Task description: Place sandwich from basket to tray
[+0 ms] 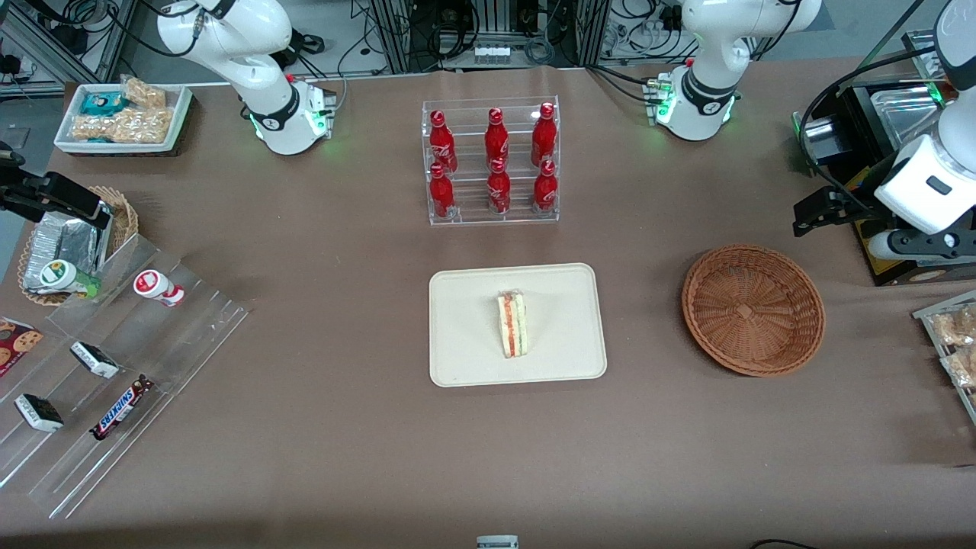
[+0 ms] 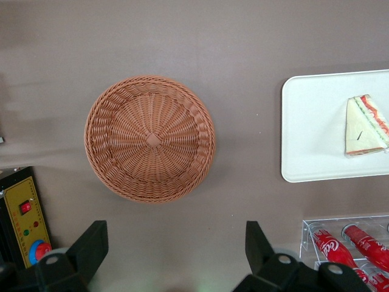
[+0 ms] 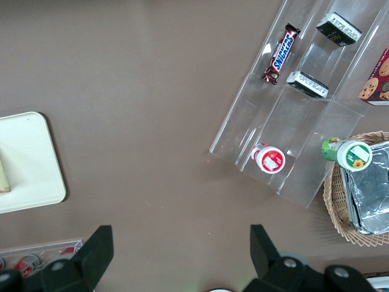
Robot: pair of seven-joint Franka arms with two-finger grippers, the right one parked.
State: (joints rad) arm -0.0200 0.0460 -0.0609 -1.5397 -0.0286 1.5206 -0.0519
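The sandwich point(image 1: 512, 323) lay on the tray point(image 1: 465, 358), near its middle. The basket point(image 1: 752, 309) stood beside the tray, toward the working arm's end of the desk. The gripper point(image 2: 176, 255) hung above the basket's edge, fingers point(image 2: 91, 243) wide apart, holding nothing.

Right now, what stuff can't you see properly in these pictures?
- Sandwich on the tray: in the right wrist view the picture edge cuts off nearly all of it.
- Basket: looks empty in both views; its underside is hidden.
- Gripper: open, up above the table near the basket; the left wrist view's edge crops its fingers.
- Bottle rack: cropped in the left wrist view.
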